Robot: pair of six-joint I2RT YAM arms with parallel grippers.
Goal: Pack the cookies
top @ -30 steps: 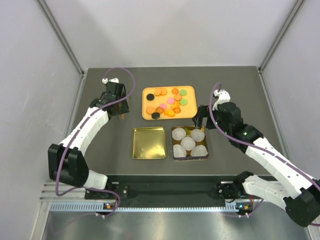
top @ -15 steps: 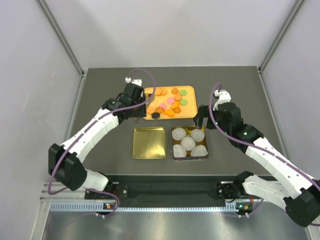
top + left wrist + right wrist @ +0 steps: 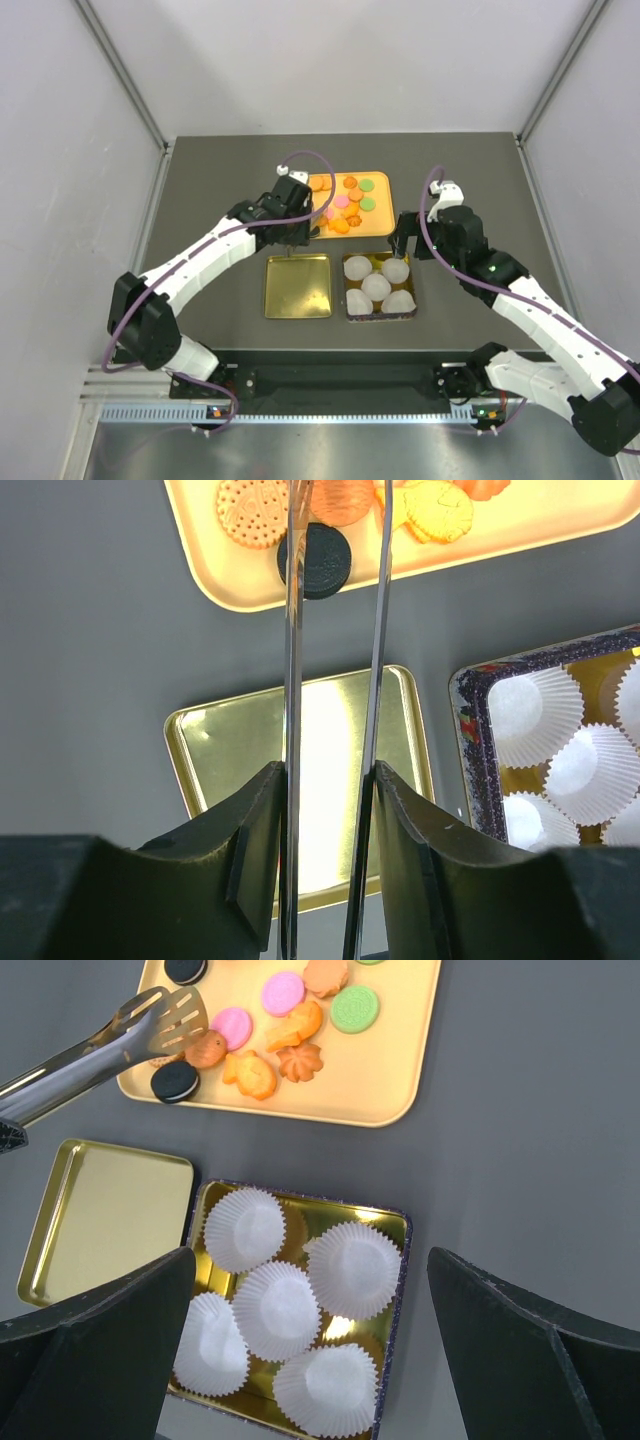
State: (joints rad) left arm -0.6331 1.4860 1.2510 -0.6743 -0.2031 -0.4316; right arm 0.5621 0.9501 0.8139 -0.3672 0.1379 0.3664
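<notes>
The cookies lie on an orange tray at the back middle: orange, pink, green and black discs. My left gripper is shut on metal tongs, seen between its fingers in the left wrist view. The tongs' open tips hover over the tray's near left corner, just above a brown cookie and next to a black one. My right gripper is open and empty, above the tin; it also shows in the right wrist view.
A gold tin holding several white paper cups sits in front of the tray. A shallow gold lid lies to its left. Grey walls enclose the dark table on three sides.
My left arm has swung right from the table's left side, bringing the tongs over the tray's near left corner. My right arm has not moved.
</notes>
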